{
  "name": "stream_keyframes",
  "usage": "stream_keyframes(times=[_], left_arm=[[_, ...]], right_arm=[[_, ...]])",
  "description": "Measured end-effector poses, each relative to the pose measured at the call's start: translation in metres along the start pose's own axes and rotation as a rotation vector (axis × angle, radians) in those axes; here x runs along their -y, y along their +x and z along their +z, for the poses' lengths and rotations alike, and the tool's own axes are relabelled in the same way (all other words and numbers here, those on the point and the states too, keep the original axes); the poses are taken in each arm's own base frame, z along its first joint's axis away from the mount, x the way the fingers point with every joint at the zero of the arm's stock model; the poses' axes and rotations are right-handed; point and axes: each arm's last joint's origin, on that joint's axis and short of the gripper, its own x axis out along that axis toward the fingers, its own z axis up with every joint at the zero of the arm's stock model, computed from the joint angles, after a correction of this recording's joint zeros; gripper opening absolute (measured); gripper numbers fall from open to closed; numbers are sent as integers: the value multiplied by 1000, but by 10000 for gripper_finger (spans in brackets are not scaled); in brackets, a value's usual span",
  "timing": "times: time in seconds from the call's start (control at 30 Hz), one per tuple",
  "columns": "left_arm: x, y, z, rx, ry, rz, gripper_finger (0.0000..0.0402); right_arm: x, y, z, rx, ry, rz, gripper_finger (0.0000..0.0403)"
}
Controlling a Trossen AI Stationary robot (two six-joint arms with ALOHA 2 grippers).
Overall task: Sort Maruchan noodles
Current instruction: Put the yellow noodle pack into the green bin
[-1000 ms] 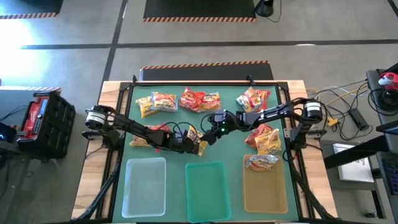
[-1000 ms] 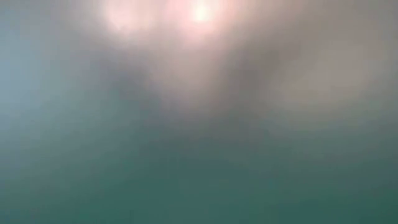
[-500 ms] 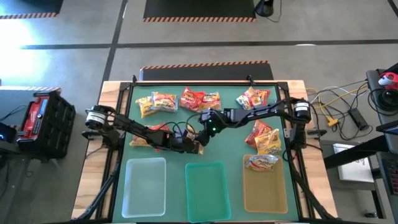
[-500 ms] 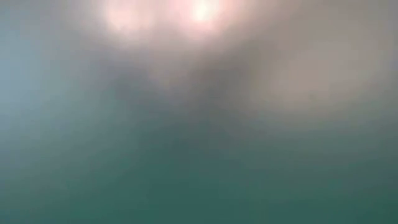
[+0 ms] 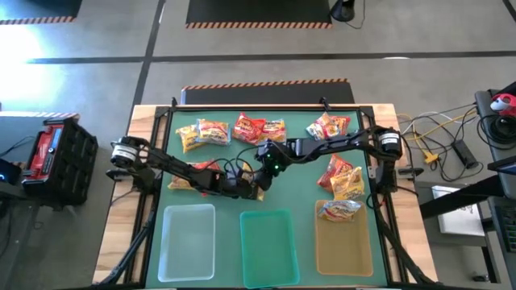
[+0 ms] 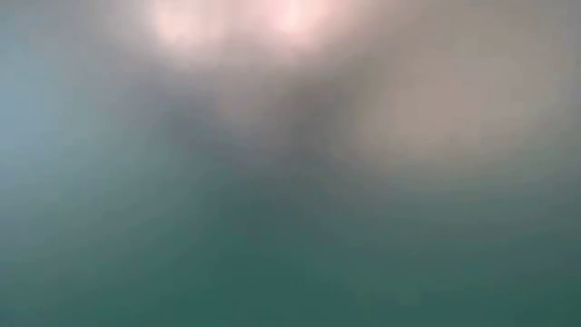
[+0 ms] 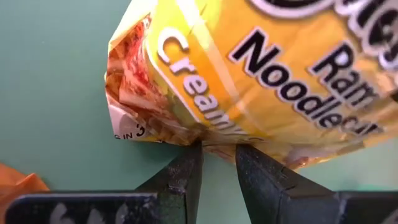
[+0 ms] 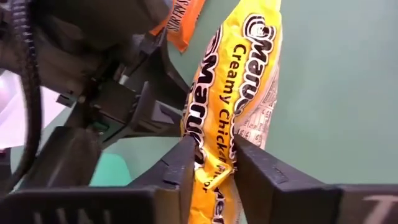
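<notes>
Three rectangular plastic trays (image 5: 190, 211) sit side by side along the green-matted table's (image 5: 298, 181) near edge, crinkly square ramen packets (image 5: 260, 128) scattered behind them.

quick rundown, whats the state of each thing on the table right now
left gripper: shut on an edge of the yellow packet
right gripper: shut on the same yellow packet, which is off the mat between the two
clear tray: empty
teal tray: empty
amber tray: one packet at its far end
other packets: loose on the mat, unsorted
</notes>
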Motion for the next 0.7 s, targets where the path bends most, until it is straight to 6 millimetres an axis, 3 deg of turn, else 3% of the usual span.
stream_keyframes(times=[0.3,0.7], left_arm=[[3,-6,2,11,19,-19,84],[11,-25,0,21,42,-79,84]], right_arm=[[1,0,-2,-10,-5,-13,24],[4,0,-7,-70,-30,-24,13]])
